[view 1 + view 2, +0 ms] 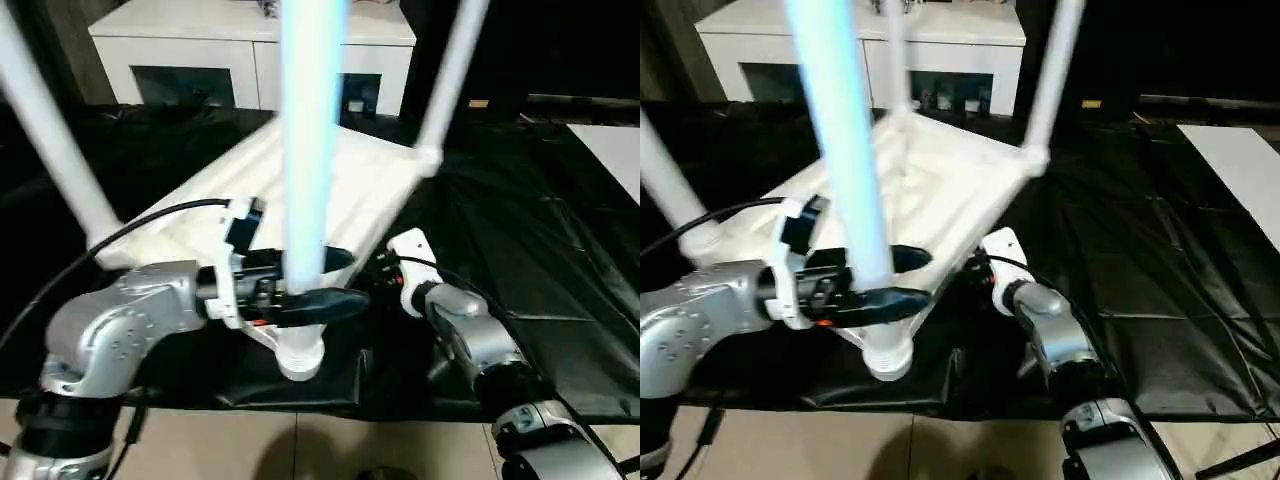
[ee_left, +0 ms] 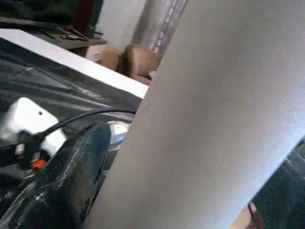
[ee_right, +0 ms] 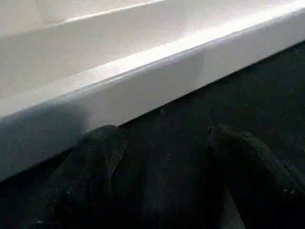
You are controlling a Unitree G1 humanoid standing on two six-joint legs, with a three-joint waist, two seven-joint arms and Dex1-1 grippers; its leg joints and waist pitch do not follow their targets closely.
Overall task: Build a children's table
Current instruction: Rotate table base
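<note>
The white tabletop (image 1: pixel 372 185) lies underside up on a black cloth, with several white legs standing up from its corner sockets. The nearest leg (image 1: pixel 312 130) rises from the front corner socket (image 1: pixel 300 357). Other legs stand at the left (image 1: pixel 50 130) and at the far right corner (image 1: pixel 450 70). My left gripper (image 1: pixel 345 278) is open, with one black finger in front of the nearest leg's base and one behind it. The left wrist view has that leg (image 2: pixel 205 119) close beside one finger (image 2: pixel 71 186). My right gripper (image 3: pixel 162 136) is open and empty, low over the cloth at the tabletop's rim (image 3: pixel 143 76).
A white cabinet (image 1: pixel 250 45) with dark glass doors stands behind the work. The black cloth (image 1: pixel 520 230) spreads to the right, with a white board (image 1: pixel 615 150) at its far right edge. Tiled floor (image 1: pixel 300 445) runs along the front.
</note>
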